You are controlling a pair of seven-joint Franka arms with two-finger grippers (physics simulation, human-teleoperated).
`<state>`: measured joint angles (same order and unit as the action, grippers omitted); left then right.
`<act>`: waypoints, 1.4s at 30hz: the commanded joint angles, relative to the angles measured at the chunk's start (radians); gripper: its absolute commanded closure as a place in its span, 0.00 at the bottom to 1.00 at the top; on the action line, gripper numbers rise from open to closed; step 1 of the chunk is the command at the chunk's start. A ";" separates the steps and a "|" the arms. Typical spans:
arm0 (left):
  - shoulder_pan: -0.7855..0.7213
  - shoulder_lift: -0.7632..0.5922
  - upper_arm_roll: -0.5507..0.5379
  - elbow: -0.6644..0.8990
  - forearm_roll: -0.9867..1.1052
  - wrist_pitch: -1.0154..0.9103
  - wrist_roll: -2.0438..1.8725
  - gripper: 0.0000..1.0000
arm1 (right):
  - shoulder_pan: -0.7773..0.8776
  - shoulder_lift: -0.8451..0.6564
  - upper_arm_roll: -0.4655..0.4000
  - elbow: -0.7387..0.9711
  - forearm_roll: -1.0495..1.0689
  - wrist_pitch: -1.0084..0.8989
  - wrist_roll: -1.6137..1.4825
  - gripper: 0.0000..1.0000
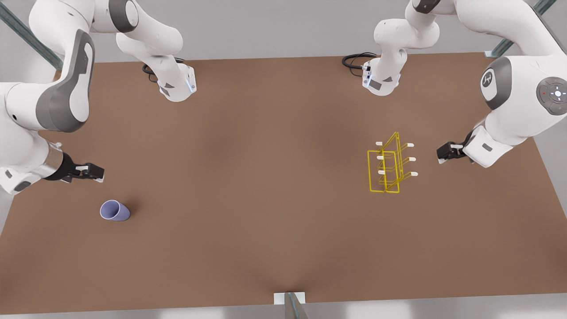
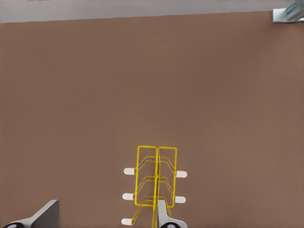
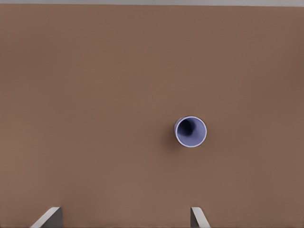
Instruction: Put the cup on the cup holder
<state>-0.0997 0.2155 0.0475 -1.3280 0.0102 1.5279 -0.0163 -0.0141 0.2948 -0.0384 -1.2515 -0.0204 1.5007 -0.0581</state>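
A simulated robot lab: two white arms [image 1: 53, 97] flank a bare brown bench [image 1: 266, 177] against plain grey surroundings and metal struts [image 1: 26, 37].

On my front view the cup [image 1: 114, 210] stands on the table [image 1: 266, 177] at the left, the cup holder [image 1: 390, 164] well apart at the right, each near one gripper.

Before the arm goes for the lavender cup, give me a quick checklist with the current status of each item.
1. Small lavender-blue tapered cup standing upright, mouth up: ok.
2. Right gripper open, holding nothing, near the cup: ok.
3. Brown table between the right gripper and the cup unobstructed: ok.
4. Thin bright-yellow wire cup holder upright with white-capped prongs free: ok.
5. Left gripper open, waiting beside the cup holder, not touching it: ok.
6. Cup on the cup holder: not ok.
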 commanded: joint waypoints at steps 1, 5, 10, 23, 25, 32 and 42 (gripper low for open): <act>0.000 -0.001 0.000 0.000 0.001 0.017 0.033 0.00 | 0.010 -0.002 0.000 -0.011 -0.009 0.029 -0.029 0.00; -0.002 0.012 0.000 -0.004 0.001 0.021 0.032 0.00 | 0.003 -0.002 0.002 -0.121 -0.023 0.110 -0.029 0.00; -0.002 0.025 0.000 -0.007 -0.001 0.021 0.032 0.00 | -0.009 -0.082 -0.005 -0.431 -0.024 0.348 -0.035 0.00; -0.002 0.028 -0.001 -0.010 -0.003 0.015 0.029 0.00 | -0.072 0.020 -0.092 -0.644 -0.081 0.708 -0.358 0.00; -0.003 0.027 -0.001 -0.010 -0.003 0.014 0.027 0.00 | -0.072 0.038 -0.093 -0.649 -0.082 0.736 -0.378 0.00; -0.006 0.025 -0.001 -0.010 -0.003 0.009 0.018 0.00 | -0.067 0.106 -0.133 -0.632 -0.081 0.800 -0.456 0.00; -0.011 0.021 -0.001 -0.010 -0.003 0.008 0.015 0.00 | -0.063 0.101 -0.129 -0.687 -0.019 1.066 -0.534 0.00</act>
<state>-0.1105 0.2374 0.0460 -1.3381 0.0071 1.5374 0.0029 -0.0779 0.3989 -0.1673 -1.9346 -0.0602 2.4325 -0.4016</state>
